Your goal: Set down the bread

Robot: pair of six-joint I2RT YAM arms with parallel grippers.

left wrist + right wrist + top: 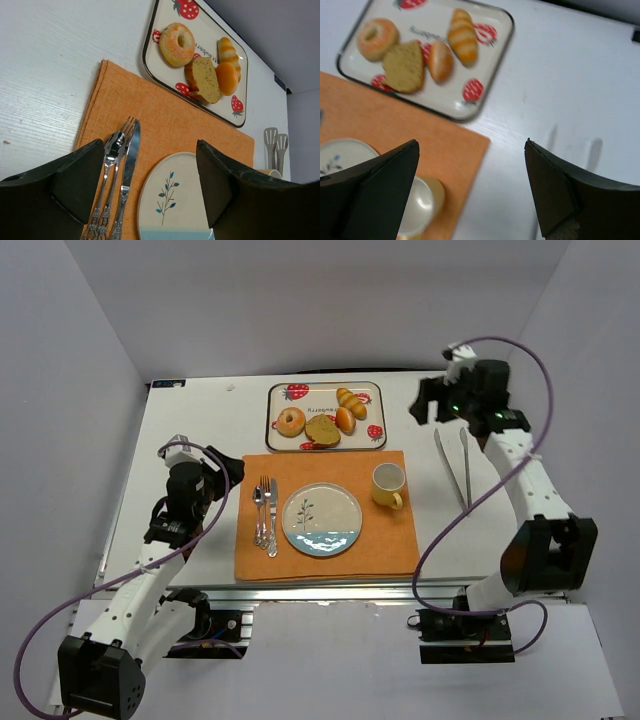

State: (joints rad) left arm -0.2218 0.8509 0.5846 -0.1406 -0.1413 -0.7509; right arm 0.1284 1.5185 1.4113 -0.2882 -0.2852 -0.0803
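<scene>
Inspecting your station, you will find both grippers empty, jaws standing wide apart: your left gripper point(150, 145) hangs by the left edge of the orange placemat point(390, 550), and your right gripper point(471, 142) hangs over the table point(200, 420) just right of the strawberry tray point(375, 410). Your bread slice point(322, 430) lies on that tray, between the doughnut point(290, 421) and the small bun point(345, 419), with the striped roll point(351, 400) behind. Your plate point(321, 520) sits on the placemat between the cutlery point(265, 515) and the mug point(388, 485).
</scene>
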